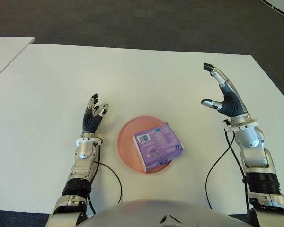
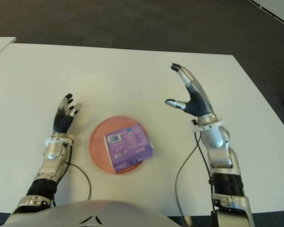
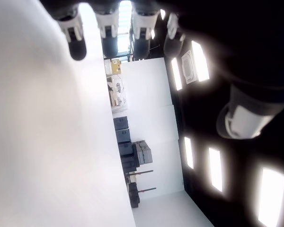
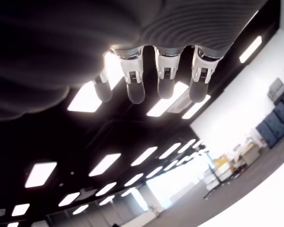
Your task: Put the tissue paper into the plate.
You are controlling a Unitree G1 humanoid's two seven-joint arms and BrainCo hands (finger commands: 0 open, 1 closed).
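Tissue pack (image 1: 157, 146): lies in the plate (image 1: 128, 142), one corner overhanging the rim nearest the right hand.
Left hand (image 1: 92, 118): just left of the plate, fingers loosely extended, holding nothing.
Right hand (image 1: 225, 97): raised, well right of the plate, fingers spread, empty.
Desk (image 1: 132, 80): otherwise bare.
Progress: placement looks done; nothing left but perhaps lowering the hands.
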